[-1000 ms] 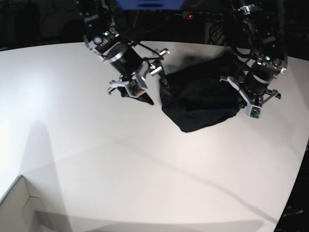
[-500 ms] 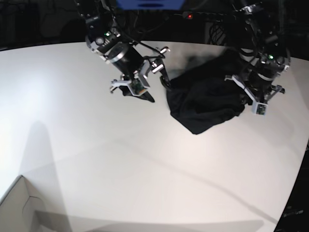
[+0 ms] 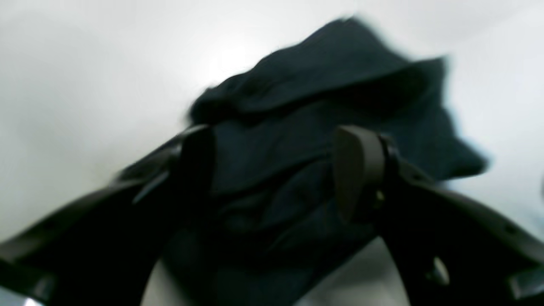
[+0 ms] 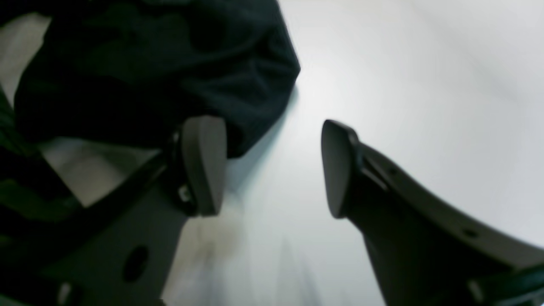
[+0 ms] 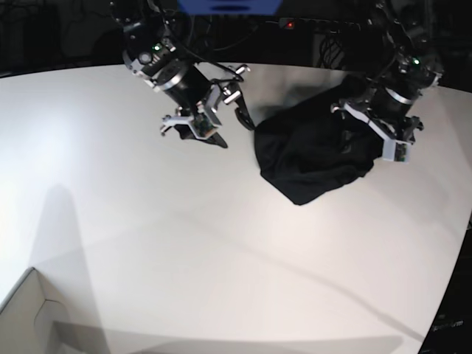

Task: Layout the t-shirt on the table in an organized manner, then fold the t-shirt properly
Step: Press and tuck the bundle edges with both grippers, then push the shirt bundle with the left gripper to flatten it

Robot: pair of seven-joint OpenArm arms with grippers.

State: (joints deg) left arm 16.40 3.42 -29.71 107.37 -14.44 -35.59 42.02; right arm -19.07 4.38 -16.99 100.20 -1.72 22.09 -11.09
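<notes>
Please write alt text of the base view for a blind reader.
A black t-shirt lies crumpled on a white table. The left pincer hangs open over the shirt's edge; the right pincer is open beside it.

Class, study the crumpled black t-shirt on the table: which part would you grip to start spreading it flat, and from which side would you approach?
Probably the t-shirt at its loose lower edge, the rounded lobe nearest the camera in the base view, approached from the open table side. That edge lies free on the surface, while the rest is bunched in folds.
</notes>
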